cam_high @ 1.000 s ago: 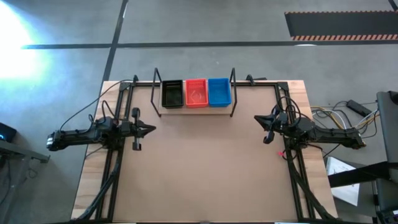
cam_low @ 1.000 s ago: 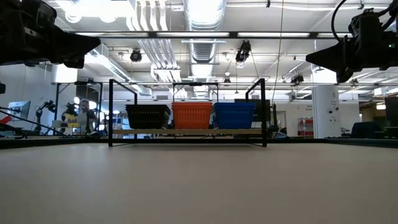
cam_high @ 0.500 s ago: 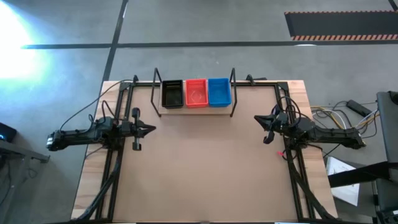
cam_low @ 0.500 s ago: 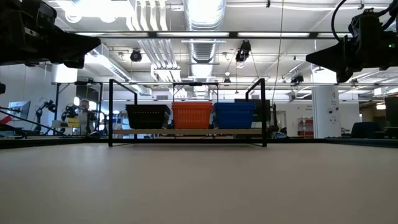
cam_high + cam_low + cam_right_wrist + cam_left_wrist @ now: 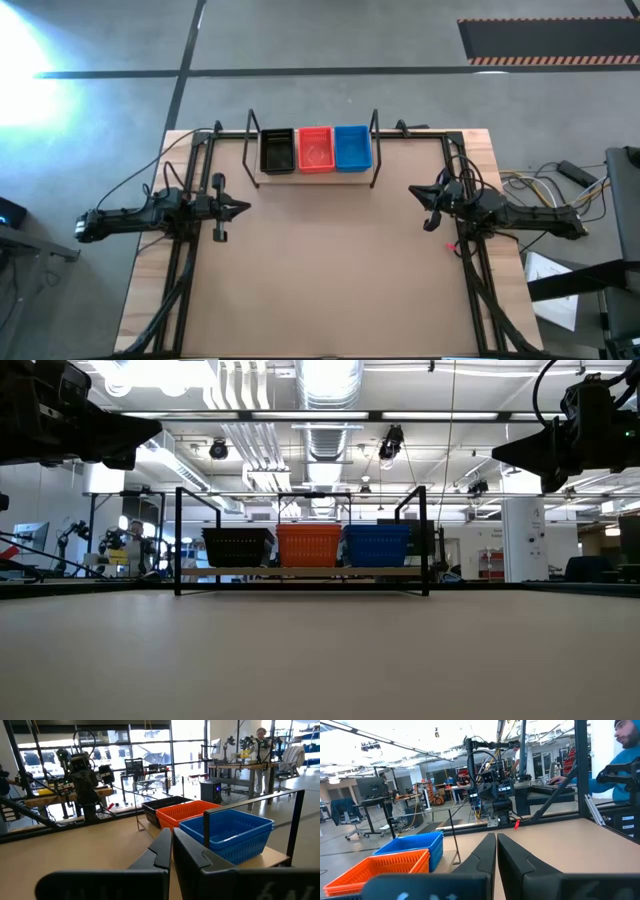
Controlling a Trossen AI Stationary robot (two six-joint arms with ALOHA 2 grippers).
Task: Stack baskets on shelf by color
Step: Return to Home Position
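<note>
Shelf (image 5: 312, 177) at far edge of table (image 5: 330, 270), centred between the two arms. On its plank, three piles side by side, walls touching: black baskets (image 5: 277, 150) toward the left arm, orange baskets (image 5: 315, 148) in the middle, blue baskets (image 5: 352, 146) toward the right arm. One colour per pile; reads as sorted. Number nested in each pile not readable from above or from table height. Rims level and square to the wire frame in the low view, no lean seen. Hence, by judgement, no call for further nudging.

Left gripper (image 5: 246, 208) at the left side of the table, raised, pointing inward. Fingers (image 5: 482, 857) pressed together, only a thin slit between. Nothing pinched. Well apart from the shelf.

Right gripper (image 5: 411, 190) mirrored at the right side, likewise raised and aimed inward. Fingers (image 5: 160, 851) pressed together, empty.

Reason for this posture, as judged: no basket seen on the tabletop to fetch, so both arms out at the sides, away from the shelf ends and from each other. Tips closed, presumably to avoid snagging mesh walls. Fits a homing step at or near its end.

Risk low: only the upright wire loops near any inward sweep. Person (image 5: 625, 770) seated beyond the table in the left wrist view, well apart.
</note>
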